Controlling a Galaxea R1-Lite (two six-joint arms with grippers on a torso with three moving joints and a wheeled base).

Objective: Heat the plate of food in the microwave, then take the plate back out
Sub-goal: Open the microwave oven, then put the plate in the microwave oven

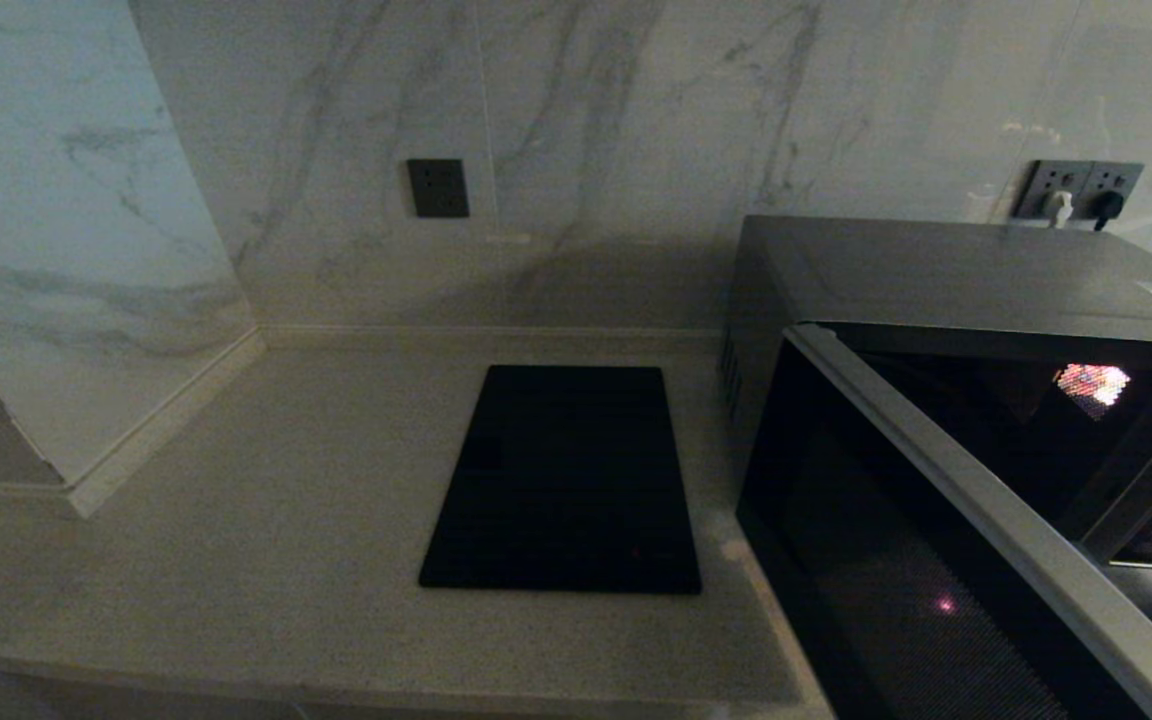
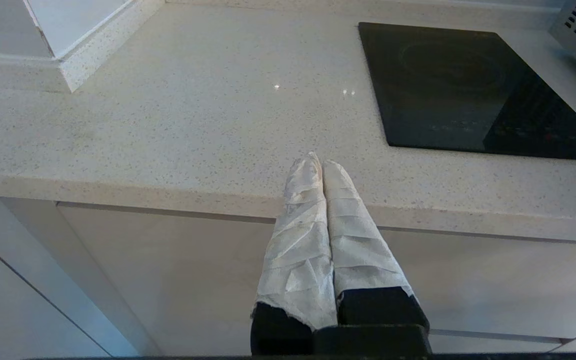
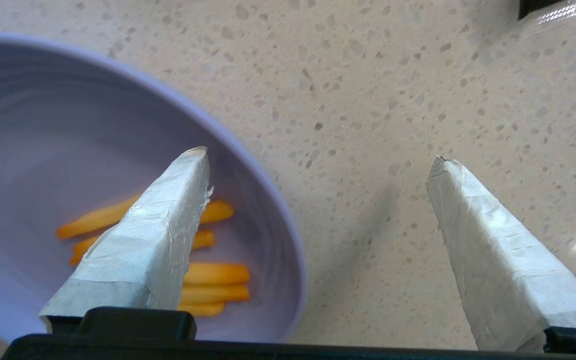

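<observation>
Lilac and round, the small plate of food is sitting on the pale speckled stone counter, at the near right edge of the head view, just right of the open door of the large dark grey microwave. Thin orange-tan sticks are lying in its shallow bowl. The right gripper is hovering over the plate's rim with its tape-wrapped fingers spread wide and gripping nothing: one finger is hanging above the plate's inside, over the sticks, while the other finger is standing over bare counter outside the rim, so the rim's edge is lying between them. Whether either finger is touching the plate cannot be told.

The microwave's black glass door is swinging out toward the near side, its silver trim running diagonally, and a small light is glowing in the dark cavity. A flat black rectangular slab is lying on the counter to the microwave's left.

The left gripper is parked at the counter's near edge, its wrapped fingers pressed together with nothing between them.
</observation>
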